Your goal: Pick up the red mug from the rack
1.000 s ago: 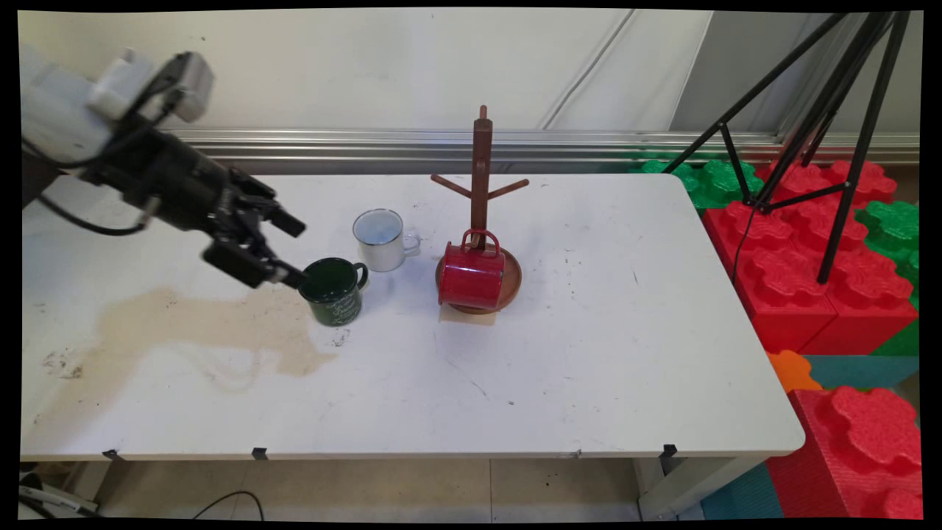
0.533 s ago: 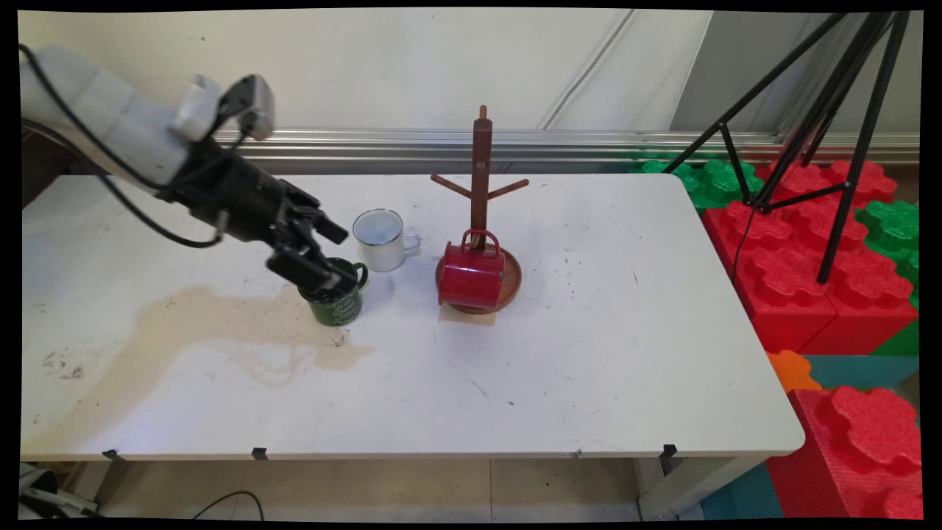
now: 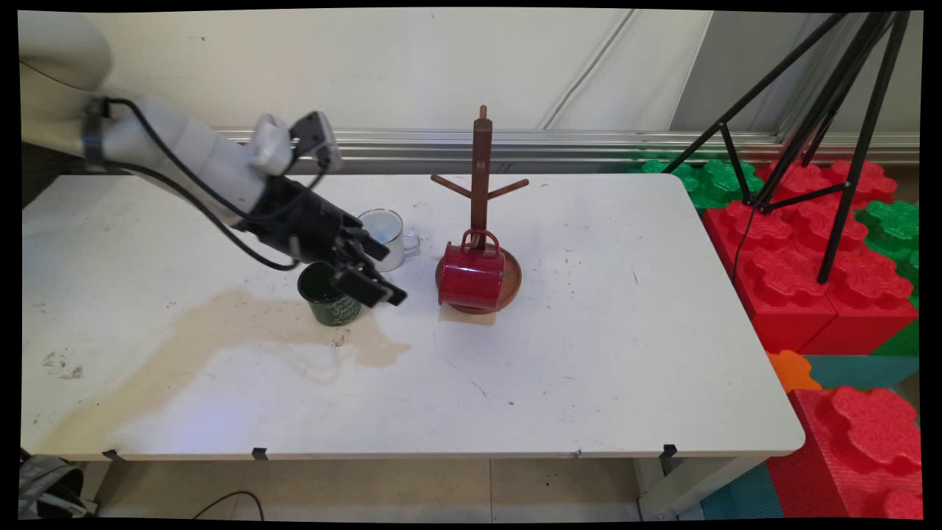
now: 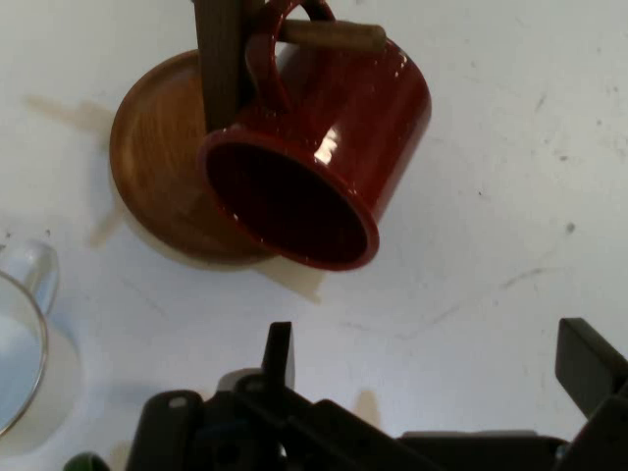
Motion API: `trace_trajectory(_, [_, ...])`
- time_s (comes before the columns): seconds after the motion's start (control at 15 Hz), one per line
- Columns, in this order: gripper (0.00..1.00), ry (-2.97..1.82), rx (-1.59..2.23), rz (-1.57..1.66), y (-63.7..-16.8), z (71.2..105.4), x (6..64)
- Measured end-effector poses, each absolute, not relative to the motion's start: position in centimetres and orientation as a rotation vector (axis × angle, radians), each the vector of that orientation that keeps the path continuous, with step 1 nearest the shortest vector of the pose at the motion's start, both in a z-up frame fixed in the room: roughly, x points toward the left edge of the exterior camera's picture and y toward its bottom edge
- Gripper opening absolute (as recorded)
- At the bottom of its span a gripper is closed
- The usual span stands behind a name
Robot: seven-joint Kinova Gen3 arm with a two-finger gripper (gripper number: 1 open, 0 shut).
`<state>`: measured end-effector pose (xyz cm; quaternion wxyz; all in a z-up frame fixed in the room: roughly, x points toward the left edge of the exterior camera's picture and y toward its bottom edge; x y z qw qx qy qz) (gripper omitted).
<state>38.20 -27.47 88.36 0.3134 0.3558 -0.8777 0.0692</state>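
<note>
My gripper [image 3: 388, 274] is open and empty, hanging just over the right side of a dark green mug [image 3: 322, 300] and hiding its handle. It points right at a red mug [image 3: 471, 278], which hangs tilted by its handle from a low peg of a brown wooden mug tree [image 3: 482, 162]. In the hand view the gripper [image 4: 432, 358] has bare table between its fingers. The red mug [image 4: 324, 167], mouth towards me, is ahead over the tree's round base [image 4: 157, 177]. A white mug [image 3: 388, 228] stands just behind the gripper, its rim [image 4: 20, 343] at the hand view's left edge.
The arm's tan shadow lies over the white table [image 3: 589, 368] left of and in front of the green mug. Off the table's right edge stand red and green foam blocks [image 3: 809, 280] and a black tripod [image 3: 846, 132].
The arm has swung right, from left of the green mug to over its right side, closer to the red mug. The arm's shadow has moved right with it.
</note>
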Motion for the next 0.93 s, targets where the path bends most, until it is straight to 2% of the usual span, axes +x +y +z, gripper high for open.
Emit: trace_trajectory(0.93, [1.0, -2.234, 0.999, 0.211, -30.2, 83.2, 33.6])
